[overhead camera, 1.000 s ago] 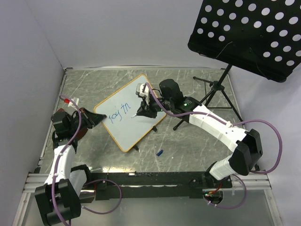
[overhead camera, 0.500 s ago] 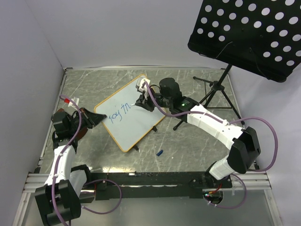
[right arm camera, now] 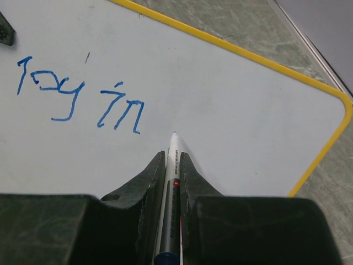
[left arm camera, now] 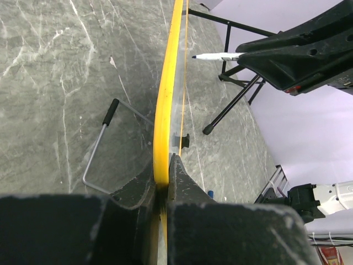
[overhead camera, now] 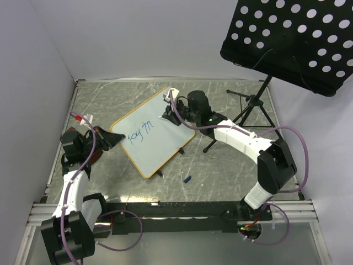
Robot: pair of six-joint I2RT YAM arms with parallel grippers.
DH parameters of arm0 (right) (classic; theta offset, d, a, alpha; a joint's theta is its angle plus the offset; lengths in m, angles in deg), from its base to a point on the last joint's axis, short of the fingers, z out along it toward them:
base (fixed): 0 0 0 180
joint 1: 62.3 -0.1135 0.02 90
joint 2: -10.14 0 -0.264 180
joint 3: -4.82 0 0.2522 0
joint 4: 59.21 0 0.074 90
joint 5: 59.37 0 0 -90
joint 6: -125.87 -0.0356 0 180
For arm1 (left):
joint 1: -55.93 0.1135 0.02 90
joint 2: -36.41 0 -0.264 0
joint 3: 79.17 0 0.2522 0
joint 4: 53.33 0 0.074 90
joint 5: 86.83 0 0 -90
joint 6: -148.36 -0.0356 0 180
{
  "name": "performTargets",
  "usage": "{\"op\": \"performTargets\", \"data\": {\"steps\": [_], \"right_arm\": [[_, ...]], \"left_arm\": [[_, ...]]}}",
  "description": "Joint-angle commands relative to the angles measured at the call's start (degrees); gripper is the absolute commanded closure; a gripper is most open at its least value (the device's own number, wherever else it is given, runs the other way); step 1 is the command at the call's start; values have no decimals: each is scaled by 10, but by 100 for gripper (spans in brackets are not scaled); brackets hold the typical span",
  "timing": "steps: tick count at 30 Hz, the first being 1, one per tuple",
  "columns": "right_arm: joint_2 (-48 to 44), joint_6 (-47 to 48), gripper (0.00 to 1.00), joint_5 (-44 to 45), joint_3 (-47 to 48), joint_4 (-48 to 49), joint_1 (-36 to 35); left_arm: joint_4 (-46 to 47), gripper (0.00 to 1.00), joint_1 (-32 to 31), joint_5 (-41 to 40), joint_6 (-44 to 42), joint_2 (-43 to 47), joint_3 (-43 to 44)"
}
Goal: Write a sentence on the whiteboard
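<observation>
My left fingers (left arm camera: 164,170) are pinched tight on the yellow frame of the whiteboard (overhead camera: 160,150) at its left corner. My right fingers (right arm camera: 172,159) are closed narrow around the marker (right arm camera: 170,182), its tip pointing out ahead of them.

The main risk, as I judge it, is the board giving way under the pen. It sits propped on its feet above the desk (overhead camera: 220,160), and I hold it by one corner only. If I press hard with the marker far from that corner, the board could twist or slide in my left grip and smear the stroke. If I press too lightly, the line will skip. The marker could also creep back between my right fingers. Spacing is a second worry: a start too near the last letters would run the words together, and a start too far right would push a word off the edge.

So far the sentence (right arm camera: 77,96) reads "Joy in" and lies in the upper left of the right wrist view. The pen tip sits just right of and slightly below the "n". In the left wrist view the tip seems to hover just off the board's face, though I cannot be sure that it is not touching. Bare white board stretches to the right and below.
</observation>
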Motion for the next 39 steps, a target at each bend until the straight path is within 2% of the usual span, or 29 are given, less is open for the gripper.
{"op": "performTargets", "data": {"steps": [1, 20, 39], "right_arm": [[10, -6, 100, 6, -1, 60, -1], [39, -12, 100, 11, 16, 67, -1], [29, -13, 100, -26, 13, 60, -11]], "left_arm": [[13, 99, -6, 6, -61, -2, 6], [12, 99, -8, 6, -61, -2, 6], [11, 99, -9, 4, -62, -4, 7]]}}
